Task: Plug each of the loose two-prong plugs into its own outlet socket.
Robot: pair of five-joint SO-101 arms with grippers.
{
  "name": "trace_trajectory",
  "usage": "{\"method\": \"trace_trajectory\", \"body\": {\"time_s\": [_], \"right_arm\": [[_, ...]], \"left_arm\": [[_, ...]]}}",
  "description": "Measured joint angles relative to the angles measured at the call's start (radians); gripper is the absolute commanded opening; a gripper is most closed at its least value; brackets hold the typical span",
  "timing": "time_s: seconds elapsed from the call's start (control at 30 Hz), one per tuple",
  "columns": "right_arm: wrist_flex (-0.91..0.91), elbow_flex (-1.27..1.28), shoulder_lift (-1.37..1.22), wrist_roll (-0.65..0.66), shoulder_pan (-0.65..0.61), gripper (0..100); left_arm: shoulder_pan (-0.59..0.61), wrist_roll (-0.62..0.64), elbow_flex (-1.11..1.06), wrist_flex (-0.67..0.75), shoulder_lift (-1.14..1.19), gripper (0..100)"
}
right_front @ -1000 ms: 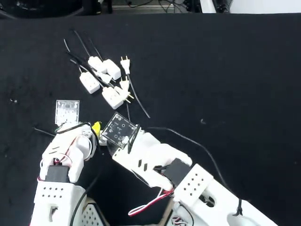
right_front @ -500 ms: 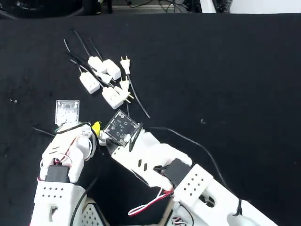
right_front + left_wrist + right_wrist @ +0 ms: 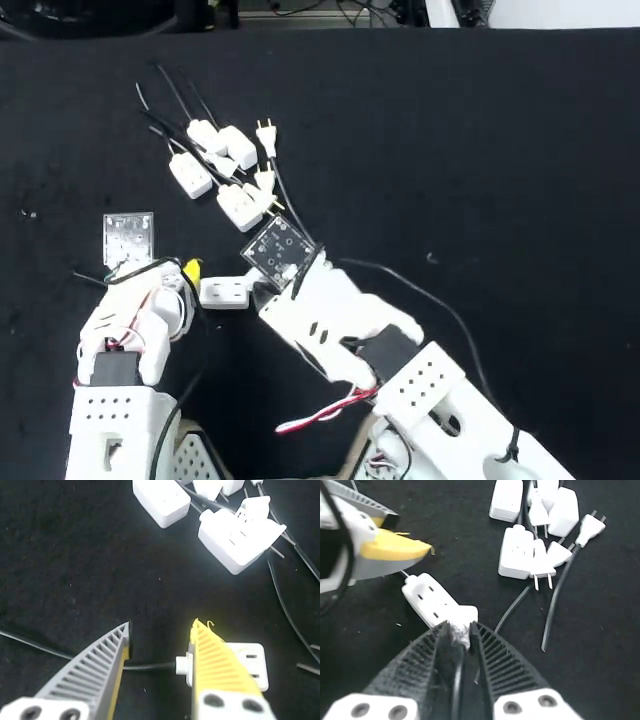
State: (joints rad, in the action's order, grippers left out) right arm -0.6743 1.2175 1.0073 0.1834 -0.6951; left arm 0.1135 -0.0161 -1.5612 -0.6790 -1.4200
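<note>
A white two-prong plug [image 3: 464,617] is clamped between the black fingers of the right gripper [image 3: 458,630]. Its front touches the end of a white rectangular outlet block [image 3: 427,600] (whether the prongs are seated is hidden). The block lies flat in the left half of the black-covered table [image 3: 480,150], toward the near edge. The left gripper [image 3: 161,630] hangs at the block's other end with its fingers spread. A thin black cable [image 3: 150,666] from the block runs between them, a detail the high view buries under the arm. A cluster of white outlet blocks and loose plugs [image 3: 225,165] lies toward the far-left corner.
</note>
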Motion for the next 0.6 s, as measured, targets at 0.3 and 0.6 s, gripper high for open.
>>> {"method": "trace_trajectory", "body": {"time_s": [0.3,0.6], "right_arm": [[-0.104,-0.078,0.000,0.026,0.055,1.1],[-0.157,-0.219,-0.209,0.055,0.118,1.1]], "left_arm": [[0.005,0.000,0.049,-0.046,0.009,21],[0.005,0.000,0.249,-0.051,0.407,20]]}}
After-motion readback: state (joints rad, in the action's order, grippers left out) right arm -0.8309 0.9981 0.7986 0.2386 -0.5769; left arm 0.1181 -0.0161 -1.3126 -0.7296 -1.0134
